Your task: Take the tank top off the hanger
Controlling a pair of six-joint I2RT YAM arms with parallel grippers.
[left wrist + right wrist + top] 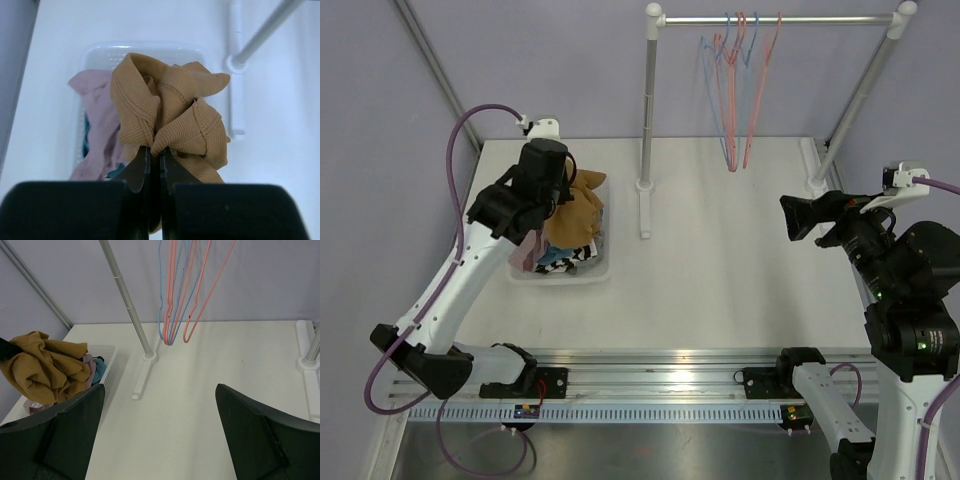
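My left gripper [154, 152] is shut on a bunched mustard-brown ribbed tank top [167, 117] and holds it above the white basket [92, 52]. The top also shows in the top view [582, 208] and in the right wrist view [45, 367]. Several bare pink and blue wire hangers [738, 85] hang on the rail at the back; they also show in the right wrist view [177, 300]. No garment is on them. My right gripper [160, 415] is open and empty, raised at the right side of the table [802, 215].
The white basket [600, 270] at the left holds pink, teal and patterned clothes [535, 250]. The white rack [647, 120] stands at the back, with its foot [644, 205] on the table and a slanted right post [855, 95].
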